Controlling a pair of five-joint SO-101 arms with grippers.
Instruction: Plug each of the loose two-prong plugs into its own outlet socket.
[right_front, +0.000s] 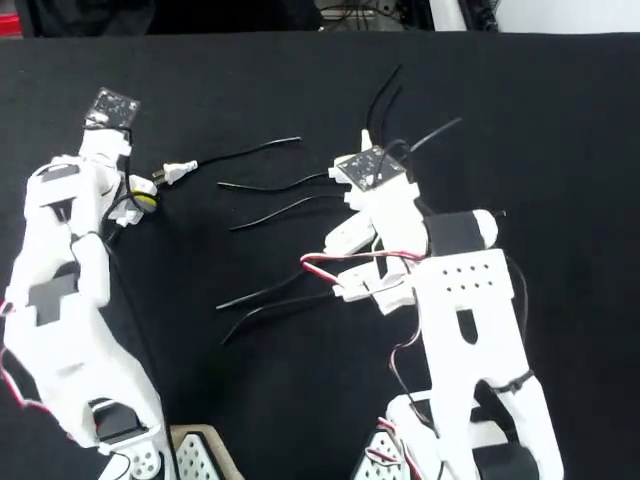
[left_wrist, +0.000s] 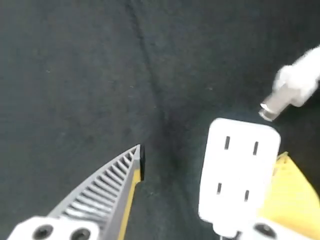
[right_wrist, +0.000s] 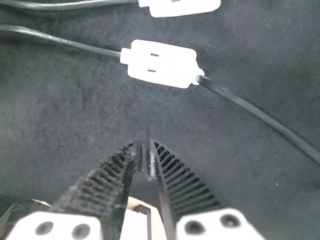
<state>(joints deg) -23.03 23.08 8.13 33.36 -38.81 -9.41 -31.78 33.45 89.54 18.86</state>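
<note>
Your left gripper gapes, a socket against its yellow finger, a plug nearly touching it; your right gripper is closed, empty.

plug: white, two prongs | just beside socket, maybe touching
</note>
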